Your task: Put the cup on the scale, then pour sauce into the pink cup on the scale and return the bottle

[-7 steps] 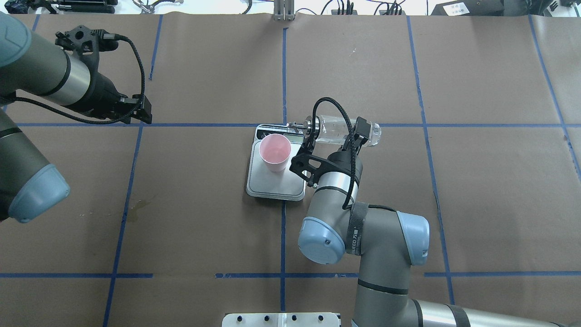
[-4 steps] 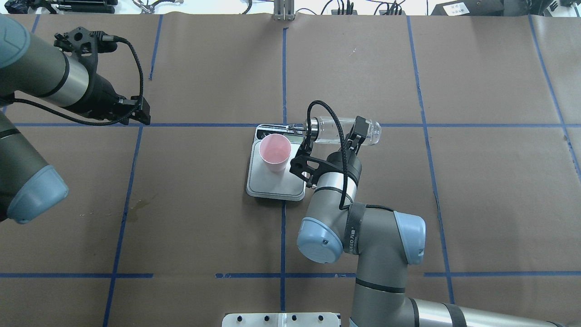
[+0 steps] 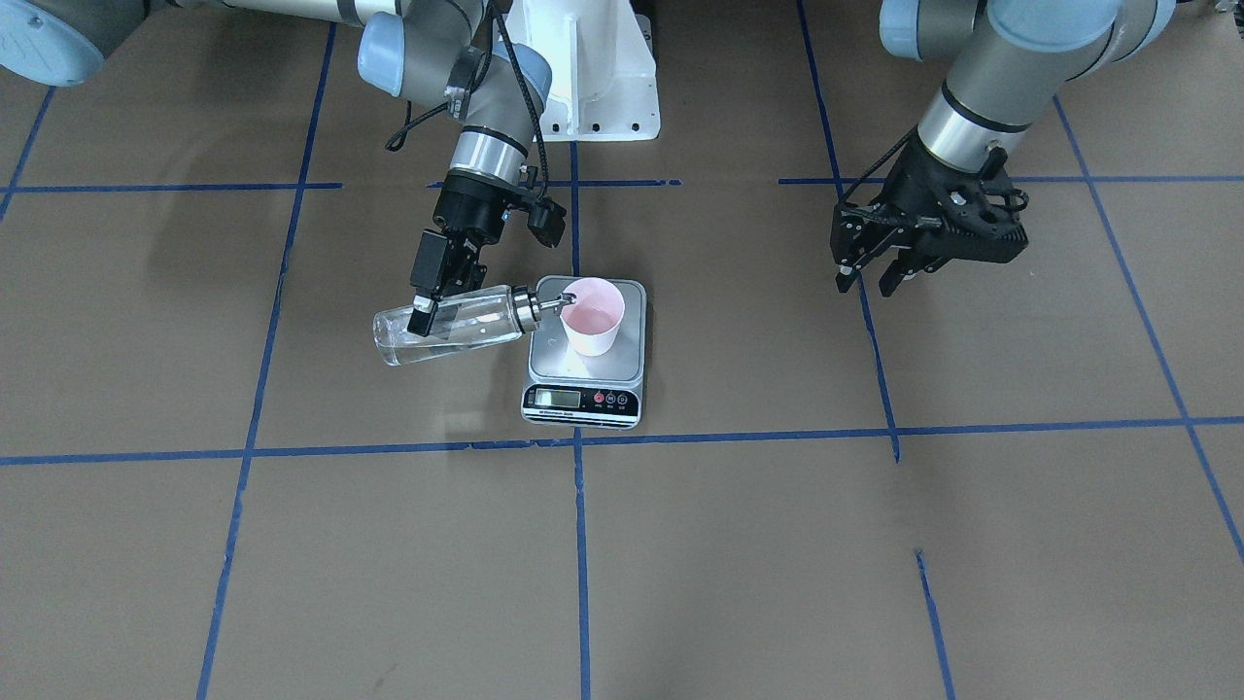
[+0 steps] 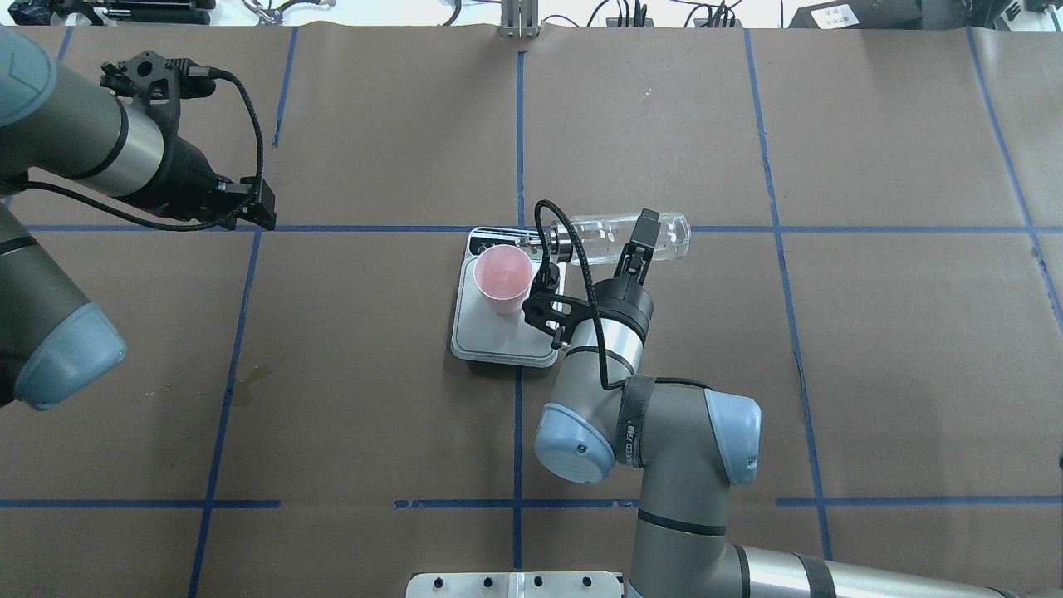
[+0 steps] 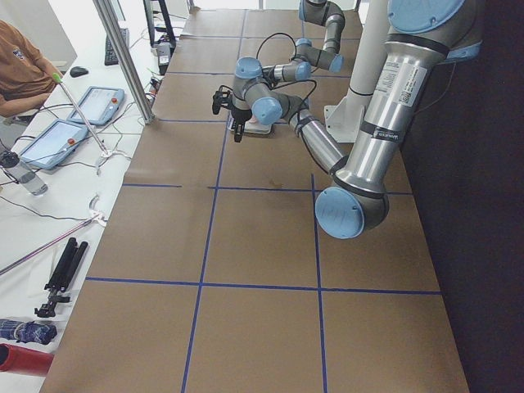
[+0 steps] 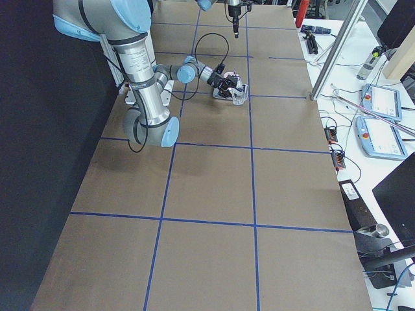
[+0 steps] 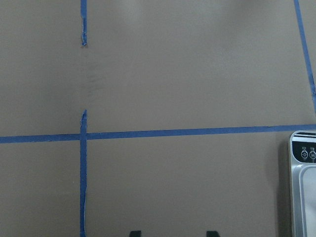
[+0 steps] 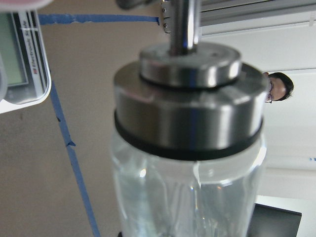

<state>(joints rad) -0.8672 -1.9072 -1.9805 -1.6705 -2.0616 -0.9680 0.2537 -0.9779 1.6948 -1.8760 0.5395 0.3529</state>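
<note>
Front view: the right gripper [image 3: 425, 313] is clamped on the bottle [image 3: 466, 324]. The bottle lies almost level above the table [image 3: 777, 544], base at 9 o'clock. Its spout [image 3: 554, 303] points to 3 o'clock and reaches the rim of the cup [image 3: 594, 319]. The cup stands upright on the scale [image 3: 634, 331], on the platform's half away from the display [image 3: 551, 397]. The sauce [image 3: 403, 348] shows clear in the glass; I cannot tell whether any runs out. The left gripper [image 3: 865, 284] hangs at the cup's 3 o'clock, well apart, jaws apart and empty.

Overhead: the bottle is at the cup's 2 o'clock with its spout toward 9 o'clock. The left gripper is between 9 and 10 o'clock.

Left side: the near arm's gripper hangs over the table, with the scale just beyond it.

Right side: the near arm reaches to the scale; the rest is too small to read.

Left wrist: two fingertips [image 7: 134, 233] at 6 o'clock, apart. The scale's button corner is at 4 o'clock, and blue tape [image 7: 197, 132] crosses the table.

Right wrist: the bottle's metal collar [image 8: 187, 113] fills the view, with the spout at 12 o'clock. The display is at 10 o'clock and a distant person [image 8: 279, 88] at 3 o'clock.
</note>
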